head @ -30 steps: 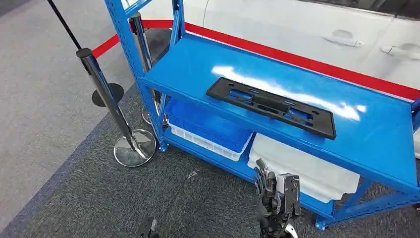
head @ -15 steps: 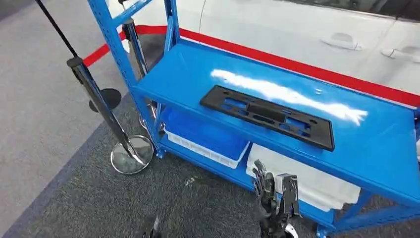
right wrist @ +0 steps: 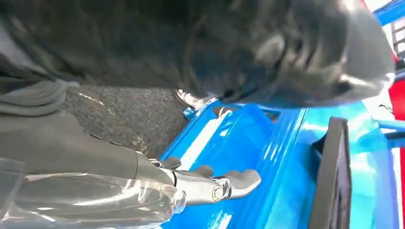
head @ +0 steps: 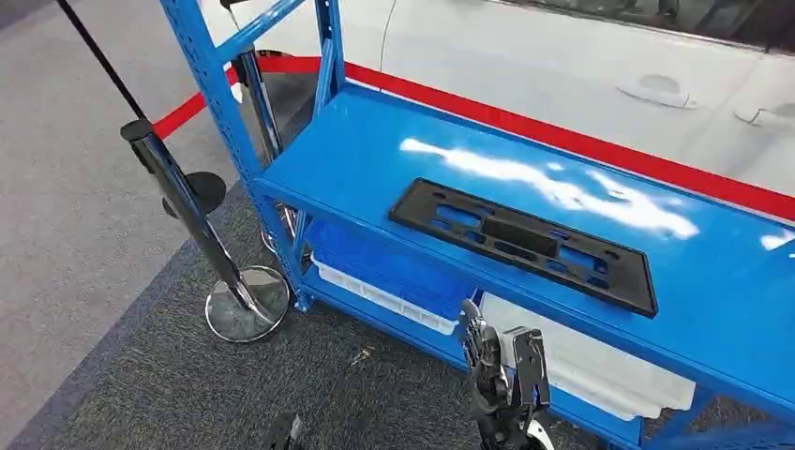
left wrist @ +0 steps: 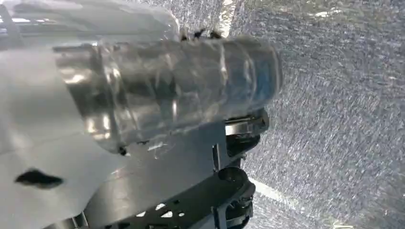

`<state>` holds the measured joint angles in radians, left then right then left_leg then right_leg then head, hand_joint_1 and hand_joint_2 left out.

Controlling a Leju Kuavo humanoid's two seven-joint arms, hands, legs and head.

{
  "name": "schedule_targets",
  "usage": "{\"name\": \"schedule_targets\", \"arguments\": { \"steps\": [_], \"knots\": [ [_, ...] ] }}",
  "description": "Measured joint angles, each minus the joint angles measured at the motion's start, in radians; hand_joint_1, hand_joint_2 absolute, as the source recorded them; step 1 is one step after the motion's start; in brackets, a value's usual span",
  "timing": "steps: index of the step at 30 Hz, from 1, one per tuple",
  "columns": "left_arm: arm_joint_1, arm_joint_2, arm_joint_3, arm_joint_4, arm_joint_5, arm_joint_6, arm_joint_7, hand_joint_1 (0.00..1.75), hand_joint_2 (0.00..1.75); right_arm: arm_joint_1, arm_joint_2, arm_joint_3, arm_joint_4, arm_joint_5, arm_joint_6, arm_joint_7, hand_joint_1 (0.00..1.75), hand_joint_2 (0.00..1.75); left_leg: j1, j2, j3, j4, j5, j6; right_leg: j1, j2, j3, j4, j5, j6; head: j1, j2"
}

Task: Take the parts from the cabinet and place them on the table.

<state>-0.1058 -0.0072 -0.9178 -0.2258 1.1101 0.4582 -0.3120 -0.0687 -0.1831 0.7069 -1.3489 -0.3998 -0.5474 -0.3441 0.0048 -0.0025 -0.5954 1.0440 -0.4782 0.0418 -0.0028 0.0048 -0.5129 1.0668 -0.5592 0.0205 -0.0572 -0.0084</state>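
A long black slotted plastic part (head: 521, 244) lies flat on the top shelf of the blue metal cabinet (head: 366, 155). My right hand (head: 503, 380) is raised in front of the cabinet's lower shelf, below and short of the part, fingers apart and holding nothing. In the right wrist view its fingers (right wrist: 215, 183) reach toward the blue shelf edge, with the black part (right wrist: 334, 181) beyond them. A dark tip of my left hand (head: 283, 433) shows low over the carpet. The left wrist view is blurred, so its fingers cannot be read.
On the lower shelf sit a blue bin (head: 384, 262) and a white bin (head: 581, 361). A chrome stanchion (head: 187, 206) with a round base (head: 246, 305) stands left of the cabinet. A red belt (head: 562, 141) and a white car (head: 562, 66) lie behind.
The whole picture has shifted, so the camera has moved relative to the cabinet. My right hand stays raised and holds nothing. The black part lies where it was on the shelf.
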Motion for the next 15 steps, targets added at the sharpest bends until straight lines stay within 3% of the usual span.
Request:
{"name": "schedule_targets", "arguments": {
  "steps": [3, 4, 5, 6, 8, 9, 10, 11, 12, 15],
  "knots": [
    [-0.005, 0.000, -0.001, 0.000, 0.000, 0.000, 0.000, 0.00, 0.00, -0.003, 0.000, 0.008, -0.002, 0.001, -0.002, 0.000, 0.00, 0.00, -0.001, 0.000, 0.016, -0.004, -0.013, 0.010, 0.000, -0.001, -0.133, 0.221, -0.079, 0.009, 0.000, 0.000],
    [-0.004, 0.000, -0.001, 0.000, 0.000, 0.000, 0.000, 0.00, 0.00, -0.001, 0.000, 0.011, -0.002, 0.001, -0.003, 0.001, 0.00, 0.00, -0.001, -0.001, 0.022, -0.004, -0.019, 0.010, 0.000, -0.001, -0.176, 0.273, -0.088, 0.009, 0.001, 0.000],
    [-0.003, 0.000, -0.001, 0.000, 0.000, 0.000, 0.000, 0.00, 0.00, 0.001, 0.000, 0.015, -0.002, 0.002, -0.005, 0.002, 0.00, 0.00, -0.001, -0.001, 0.032, -0.004, -0.026, 0.010, 0.000, -0.001, -0.197, 0.278, -0.071, 0.009, 0.000, 0.000],
    [-0.002, 0.000, -0.001, 0.000, 0.000, 0.000, 0.001, 0.00, 0.00, 0.001, 0.000, 0.016, -0.002, 0.002, -0.008, 0.004, 0.00, 0.00, -0.001, -0.003, 0.043, -0.004, -0.033, 0.009, 0.000, -0.001, -0.194, 0.238, -0.028, 0.007, 0.000, 0.000],
    [-0.002, 0.000, -0.001, 0.000, -0.003, -0.001, 0.003, 0.00, 0.00, 0.000, 0.000, 0.018, -0.005, 0.002, -0.009, 0.008, 0.00, 0.00, -0.001, -0.005, 0.070, -0.004, -0.050, 0.005, 0.001, 0.000, -0.148, 0.081, 0.095, -0.002, 0.001, 0.000],
    [0.000, -0.002, -0.002, 0.000, -0.005, -0.004, 0.004, 0.00, 0.00, 0.000, 0.000, 0.019, -0.006, 0.003, -0.009, 0.008, 0.00, 0.00, 0.000, -0.006, 0.066, -0.008, -0.059, 0.002, 0.004, 0.000, -0.133, 0.013, 0.136, -0.008, 0.002, 0.000],
    [-0.003, -0.002, -0.002, 0.000, -0.008, -0.005, 0.006, 0.00, 0.00, 0.000, -0.001, 0.020, -0.005, 0.003, -0.007, 0.008, 0.00, 0.00, -0.001, -0.007, 0.082, -0.007, -0.061, -0.001, 0.010, -0.001, -0.141, 0.022, 0.085, -0.011, -0.002, 0.000],
    [-0.007, -0.002, -0.003, 0.000, -0.010, -0.005, 0.007, 0.00, 0.00, -0.001, -0.001, 0.021, -0.008, 0.004, -0.002, 0.008, 0.00, 0.00, -0.003, -0.009, 0.072, -0.006, -0.066, -0.009, 0.014, -0.002, -0.131, -0.008, 0.078, -0.018, 0.003, 0.000],
    [-0.007, -0.002, -0.003, 0.000, -0.011, -0.006, 0.010, 0.00, 0.00, 0.002, -0.001, 0.022, -0.014, 0.005, 0.001, 0.008, 0.00, 0.00, -0.004, -0.007, 0.082, -0.005, -0.070, -0.016, 0.014, -0.001, -0.131, -0.008, 0.118, -0.021, -0.002, 0.000],
    [-0.005, -0.002, -0.007, 0.000, -0.015, -0.008, 0.016, 0.00, 0.00, -0.004, -0.001, 0.023, -0.023, 0.010, 0.010, 0.003, 0.00, 0.00, -0.002, -0.003, 0.089, 0.011, -0.088, -0.027, 0.004, 0.005, -0.101, -0.030, 0.114, -0.035, 0.001, 0.000]
  ]
}}
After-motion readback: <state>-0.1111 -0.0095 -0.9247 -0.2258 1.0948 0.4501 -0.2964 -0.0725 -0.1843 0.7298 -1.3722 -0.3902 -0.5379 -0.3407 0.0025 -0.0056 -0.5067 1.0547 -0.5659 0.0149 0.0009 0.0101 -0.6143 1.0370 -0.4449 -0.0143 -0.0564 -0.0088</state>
